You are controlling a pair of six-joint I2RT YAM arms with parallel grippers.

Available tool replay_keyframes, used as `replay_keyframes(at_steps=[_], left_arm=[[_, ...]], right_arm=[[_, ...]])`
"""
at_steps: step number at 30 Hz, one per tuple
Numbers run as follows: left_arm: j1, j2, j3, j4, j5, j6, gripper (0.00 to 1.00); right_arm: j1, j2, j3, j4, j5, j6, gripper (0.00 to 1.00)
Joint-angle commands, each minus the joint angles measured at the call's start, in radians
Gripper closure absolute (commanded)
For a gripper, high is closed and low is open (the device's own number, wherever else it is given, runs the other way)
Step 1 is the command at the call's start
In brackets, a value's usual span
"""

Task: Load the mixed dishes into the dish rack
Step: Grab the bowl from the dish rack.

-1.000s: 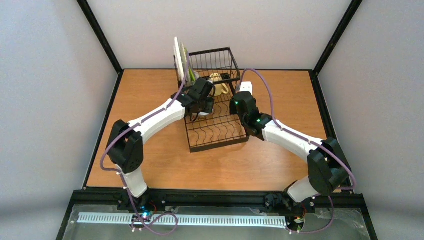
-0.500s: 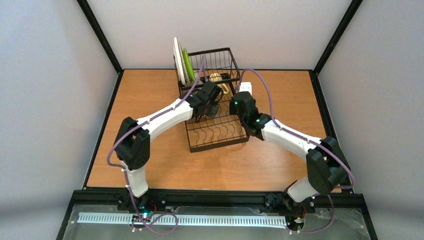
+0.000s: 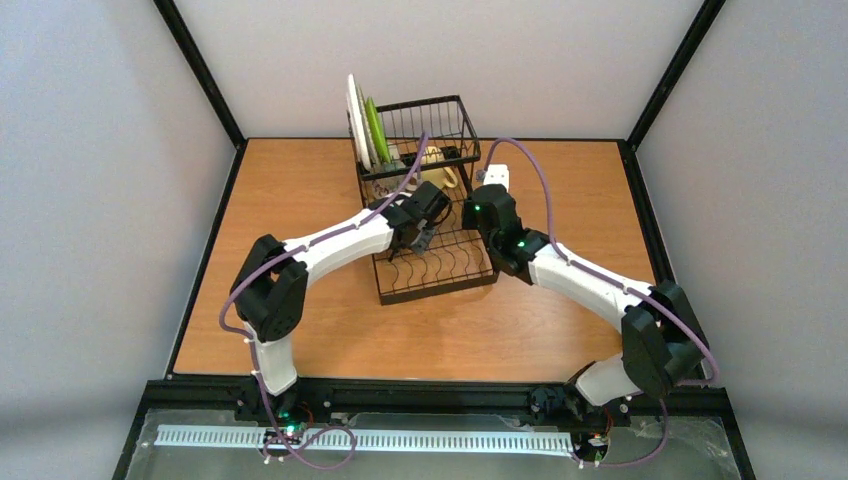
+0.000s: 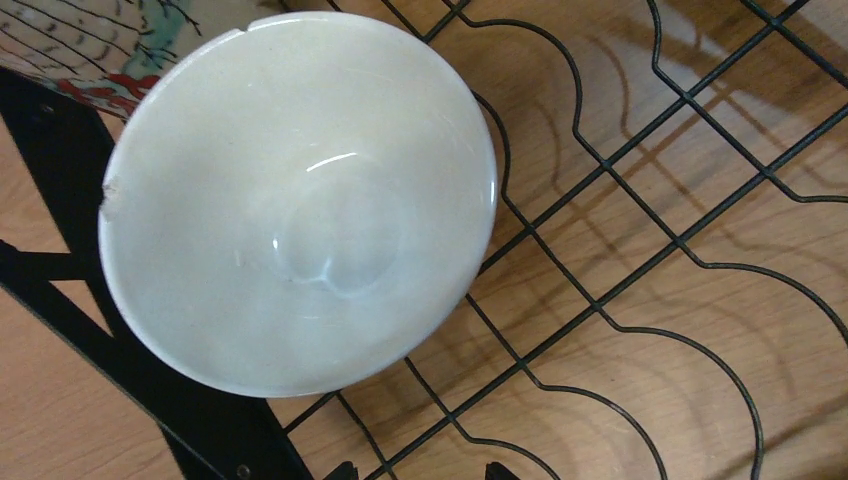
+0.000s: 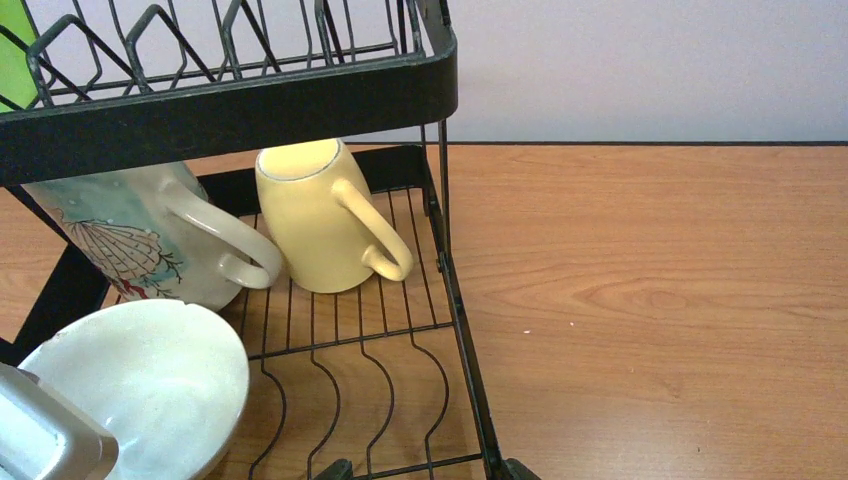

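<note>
On the flat tray of the black wire dish rack (image 5: 230, 110), near two pale mugs (image 5: 320, 215), the small white glazed bowl (image 4: 300, 200) rests at the frame's edge, where the left gripper (image 4: 420, 470) or right gripper (image 5: 422, 468), both gaping empty, might knock it off.

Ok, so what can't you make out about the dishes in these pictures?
Patterned mug: top hidden behind the rack, right wrist view.
White bowl: cut off by that view's lower edge.
Upright plates: too small in the top view to count.
How the bowl sits on the rack: hidden beneath it, left wrist view.
</note>
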Motion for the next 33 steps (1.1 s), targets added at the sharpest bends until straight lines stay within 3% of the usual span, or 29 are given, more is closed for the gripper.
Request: replay_keyframes(at_steps=[1,12,22,33], left_arm=[[-0.02,-0.003,0.006,0.016,-0.093,0.043,0.29],[-0.12,0.032,0.019,0.07,-0.254,0.15,0.28],[-0.123,0.051,-0.026,0.207,-0.415,0.263,0.28],[-0.123,0.128,-0.013,0.299,-0.406,0.35,0.26]], right_arm=[[-0.008,-0.022,-0.025,0.013,0.001,0.02,0.16],[-0.008,-0.027,-0.05,0.021,-0.005,0.035,0.16],[-0.012,-0.063,-0.078,0.032,-0.004,0.04,0.16],[-0.021,-0.096,-0.083,0.031,-0.022,0.051,0.16]])
